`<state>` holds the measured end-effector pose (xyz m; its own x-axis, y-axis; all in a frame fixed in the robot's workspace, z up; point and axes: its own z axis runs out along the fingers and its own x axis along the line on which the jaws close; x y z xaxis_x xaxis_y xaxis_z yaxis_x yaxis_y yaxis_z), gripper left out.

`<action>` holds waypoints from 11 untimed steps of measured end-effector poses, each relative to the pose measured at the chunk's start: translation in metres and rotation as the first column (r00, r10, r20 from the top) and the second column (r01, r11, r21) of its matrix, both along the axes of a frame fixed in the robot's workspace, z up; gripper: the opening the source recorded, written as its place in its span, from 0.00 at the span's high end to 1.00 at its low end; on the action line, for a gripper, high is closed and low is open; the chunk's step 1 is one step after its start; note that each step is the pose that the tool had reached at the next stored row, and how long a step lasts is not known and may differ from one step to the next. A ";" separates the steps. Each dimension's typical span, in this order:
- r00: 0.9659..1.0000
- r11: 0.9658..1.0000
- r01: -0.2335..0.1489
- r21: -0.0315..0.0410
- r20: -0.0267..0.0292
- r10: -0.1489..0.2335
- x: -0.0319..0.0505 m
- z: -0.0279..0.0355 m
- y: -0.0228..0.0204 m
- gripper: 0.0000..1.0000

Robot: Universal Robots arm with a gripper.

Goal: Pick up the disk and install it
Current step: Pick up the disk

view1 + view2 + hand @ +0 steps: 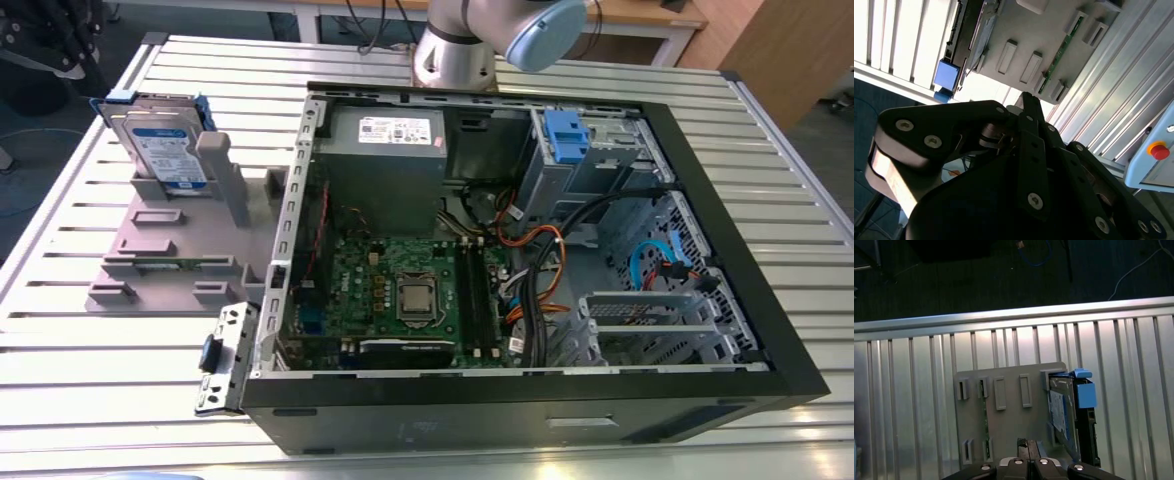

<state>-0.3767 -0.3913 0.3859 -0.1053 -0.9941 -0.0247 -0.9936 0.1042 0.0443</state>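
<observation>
Silver disk (pixel 158 138), white-and-blue label (pixel 171 160), blue bracket (pixel 202 108); grey rack (pixel 167 255).

The exterior view looks down at a slant from high over one edge of the slatted aluminium table (pixel 120 400). It stands far enough off to take in the whole open black computer case (pixel 534 410) and the grey arm base (pixel 454 50) at the opposite edge. The first wrist view faces straight down from well above the flat grey plastic holder plate (pixel 1009 385), with the table's edge and dark floor (pixel 954 280) beyond. The second wrist view (set close behind the black gripper (pixel 1026 100)) looks along the linkage at that plate, askew. All three views share the plate, by the table edge on the exterior view's left, and the silver blue-framed disk (pixel 160 150) standing in it.
</observation>
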 end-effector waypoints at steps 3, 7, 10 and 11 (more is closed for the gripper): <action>1.000 1.000 -0.002 0.000 0.000 0.002 0.0000 0.0000 0.0000 0.89; 1.000 1.000 -0.004 0.000 0.000 0.004 0.0000 0.0000 0.0000 0.89; 1.000 1.000 -0.006 0.000 0.000 0.006 0.0000 0.0000 0.0000 0.89; 1.000 1.000 -0.007 0.000 0.000 0.007 0.0000 0.0000 0.0000 0.89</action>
<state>-0.3767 -0.3913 0.3859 -0.0987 -0.9948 -0.0247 -0.9942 0.0976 0.0444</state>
